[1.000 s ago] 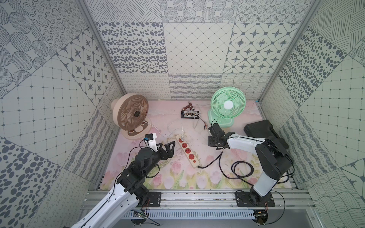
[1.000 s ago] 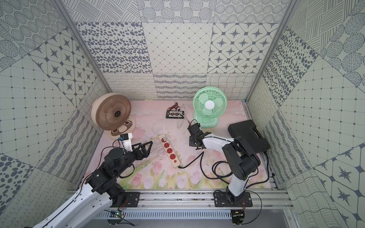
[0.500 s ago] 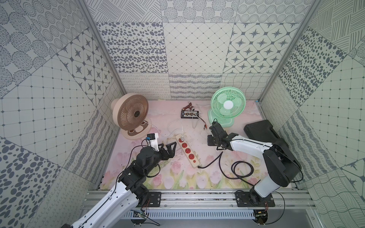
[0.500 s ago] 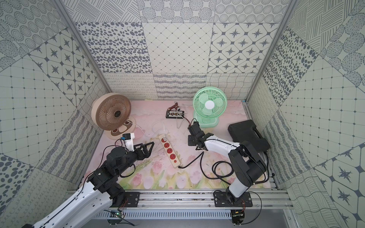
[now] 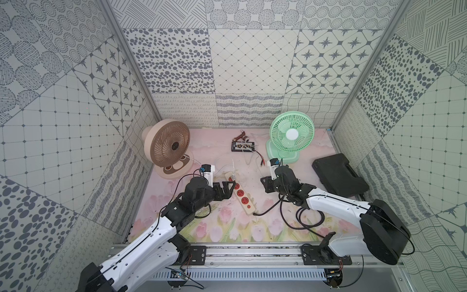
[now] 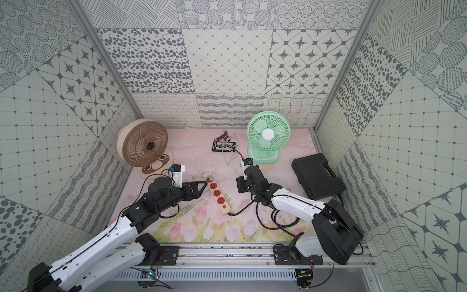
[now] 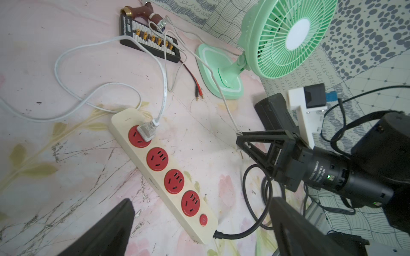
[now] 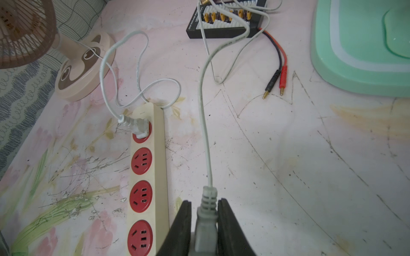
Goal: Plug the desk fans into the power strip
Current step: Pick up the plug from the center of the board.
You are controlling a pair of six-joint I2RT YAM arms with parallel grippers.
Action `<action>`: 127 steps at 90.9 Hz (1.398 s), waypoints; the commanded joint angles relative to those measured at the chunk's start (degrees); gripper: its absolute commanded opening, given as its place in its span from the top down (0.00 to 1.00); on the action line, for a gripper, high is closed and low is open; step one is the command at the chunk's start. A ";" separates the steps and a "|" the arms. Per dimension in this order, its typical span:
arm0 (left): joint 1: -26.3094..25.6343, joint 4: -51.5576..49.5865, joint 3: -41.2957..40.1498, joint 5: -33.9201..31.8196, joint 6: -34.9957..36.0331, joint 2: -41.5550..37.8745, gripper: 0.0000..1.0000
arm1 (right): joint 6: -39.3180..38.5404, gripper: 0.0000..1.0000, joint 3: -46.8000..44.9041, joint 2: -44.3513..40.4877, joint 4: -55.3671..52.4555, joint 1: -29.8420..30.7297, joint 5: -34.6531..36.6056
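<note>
The cream power strip (image 5: 242, 196) (image 6: 217, 194) lies slanted mid-mat, with three red sockets free (image 7: 174, 181) (image 8: 141, 196). A white plug (image 7: 145, 131) fills its far socket. My right gripper (image 8: 205, 206) (image 5: 265, 184) is shut on a grey plug (image 8: 205, 221), just right of the strip and above the mat. The plug's grey cord (image 8: 203, 115) runs back toward the green desk fan (image 5: 291, 136). My left gripper (image 7: 200, 206) (image 5: 231, 191) stands open at the strip's left side, its jaws wide and holding nothing.
A beige fan (image 5: 166, 149) stands at the back left, its white cord looping to the strip. A black board with red-clipped wires (image 5: 243, 146) lies at the back. A black case (image 5: 338, 178) sits at the right. The strip's black cord (image 5: 308, 220) coils near the front.
My right gripper has shifted slightly left and forward with the plug, and its arm has stretched out higher. The left gripper has edged right toward the strip.
</note>
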 commanded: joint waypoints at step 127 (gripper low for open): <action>-2.05 -16.53 53.36 14.66 -6.86 59.99 0.69 | -2.85 0.91 -10.17 -11.89 10.11 3.07 -3.84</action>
